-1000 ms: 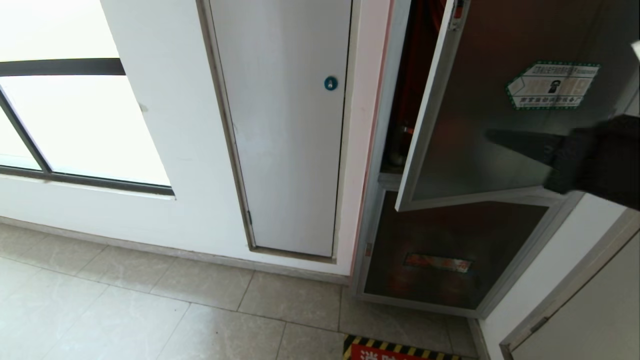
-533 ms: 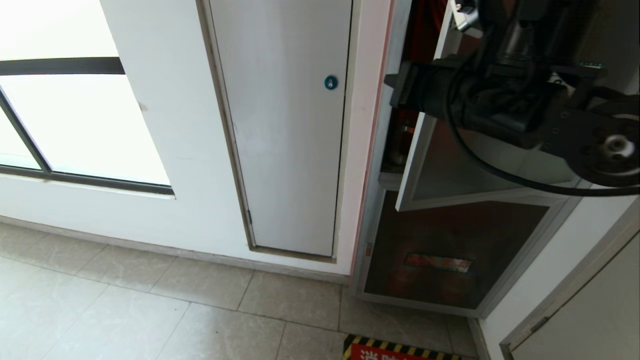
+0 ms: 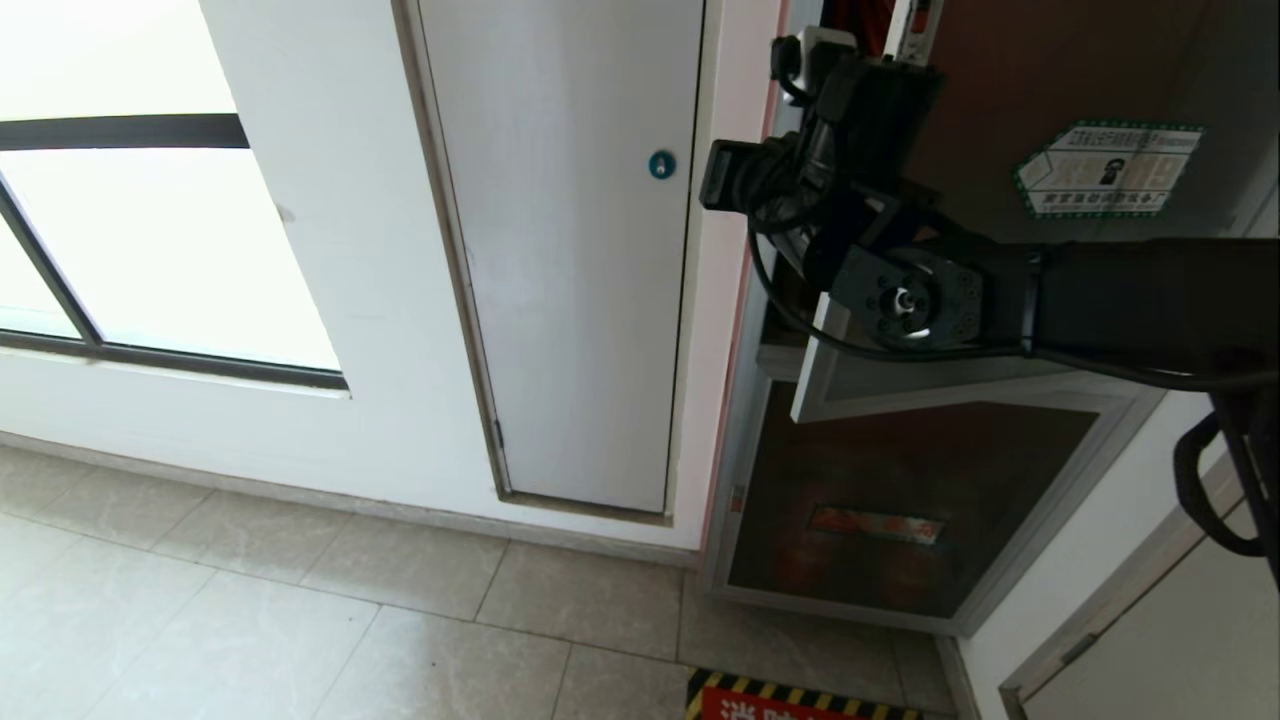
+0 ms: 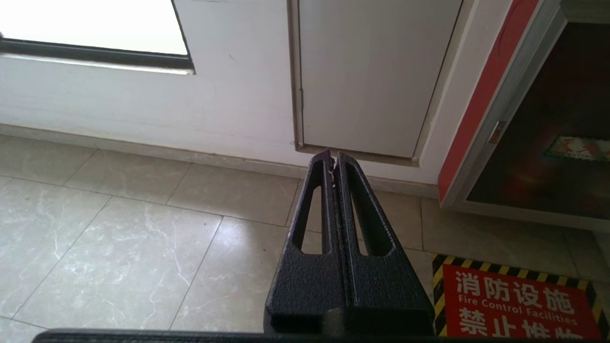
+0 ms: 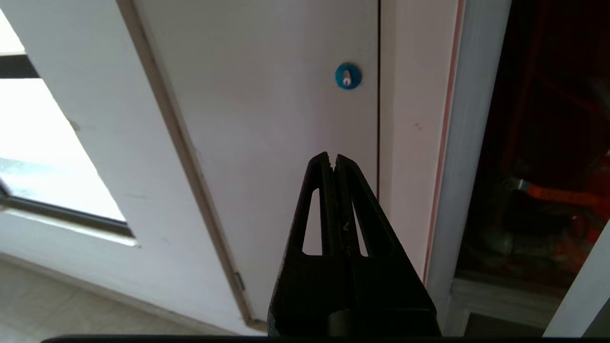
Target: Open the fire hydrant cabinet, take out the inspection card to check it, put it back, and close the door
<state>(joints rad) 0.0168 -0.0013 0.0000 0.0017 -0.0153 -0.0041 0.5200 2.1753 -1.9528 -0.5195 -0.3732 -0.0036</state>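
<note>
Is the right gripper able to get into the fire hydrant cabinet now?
Probably yes. The door stands ajar, leaving a gap into the fire hydrant cabinet, and the right gripper, shut, hangs just beside it, pointing at the white panel.

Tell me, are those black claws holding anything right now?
No. The right gripper is shut on nothing, up beside the half-open door. The left gripper is shut too, empty, pointing over the floor.
</note>
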